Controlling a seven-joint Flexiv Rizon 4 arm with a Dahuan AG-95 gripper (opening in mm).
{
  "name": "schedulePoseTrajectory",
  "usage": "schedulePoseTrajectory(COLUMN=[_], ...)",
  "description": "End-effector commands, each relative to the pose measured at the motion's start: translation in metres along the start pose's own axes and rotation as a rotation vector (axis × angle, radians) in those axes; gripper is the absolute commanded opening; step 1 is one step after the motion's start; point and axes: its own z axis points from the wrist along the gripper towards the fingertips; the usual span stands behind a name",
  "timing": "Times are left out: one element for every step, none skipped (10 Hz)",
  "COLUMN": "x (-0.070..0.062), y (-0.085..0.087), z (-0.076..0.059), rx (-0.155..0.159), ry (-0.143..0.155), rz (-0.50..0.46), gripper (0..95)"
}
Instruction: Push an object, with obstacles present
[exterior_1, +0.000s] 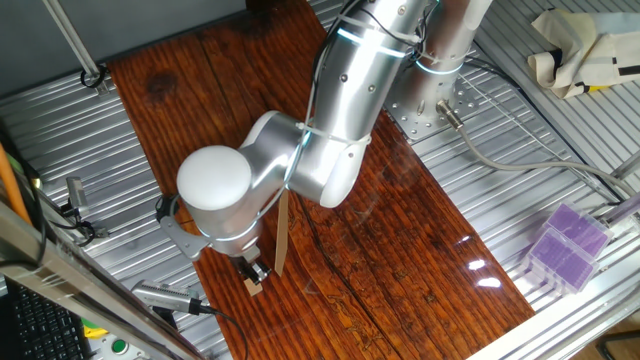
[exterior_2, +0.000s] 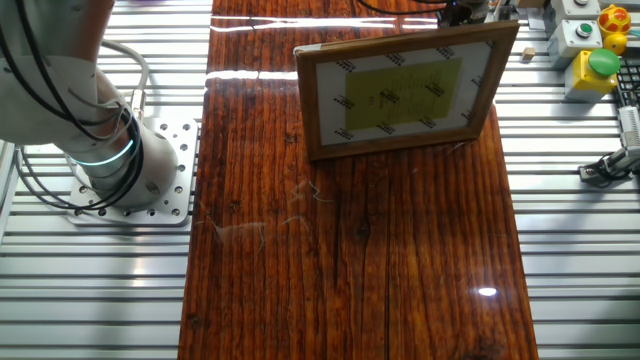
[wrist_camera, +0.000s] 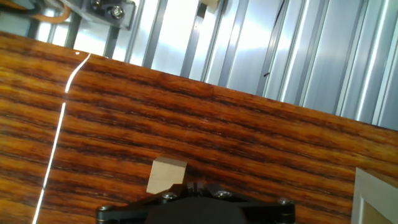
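Observation:
The tiny light-tan cube (exterior_1: 255, 287) lies on the dark wood-grain board (exterior_1: 400, 250) near its front edge. My gripper (exterior_1: 251, 270) points down right above and behind it. In the hand view the cube (wrist_camera: 166, 176) sits just left of my gripper (wrist_camera: 198, 185). The fingers are together and nothing is between them. A thin pale strip (exterior_1: 282, 235) shows just right of the gripper. In the other fixed view a wide pale piece with a lighter inset face (exterior_2: 405, 90) stands on the board and hides the gripper and cube. A pale corner (wrist_camera: 376, 196) shows at the hand view's lower right.
The board's edge and the ribbed metal table (wrist_camera: 261, 50) lie just beyond the cube. Cables and a metal tool (exterior_1: 165, 297) sit at the front left. A purple box (exterior_1: 565, 245) is at the right. Button boxes (exterior_2: 590, 45) stand at the far corner.

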Motion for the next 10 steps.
schedulePoseTrajectory(x=[-0.0005,-0.0005,-0.0005,-0.0005,-0.0005,-0.0005,-0.0005,-0.0005,-0.0005,-0.0005], y=[0.0006,0.0006,0.0006,0.0006,0.0006,0.0006,0.0006,0.0006,0.0006,0.0006], z=[0.0001,0.0001,0.0001,0.0001,0.0001,0.0001,0.0001,0.0001,0.0001,0.0001], rx=[0.004,0.001,0.001,0.000,-0.002,0.000,-0.001,-0.003,-0.006,-0.006], ry=[0.000,-0.001,-0.001,-0.001,-0.001,-0.001,-0.001,-0.001,0.000,0.000], rz=[0.001,-0.002,-0.002,0.003,0.017,0.013,0.000,-0.008,-0.015,-0.014], gripper=[0.0,0.0,0.0,0.0,0.0,0.0,0.0,0.0,0.0,0.0])
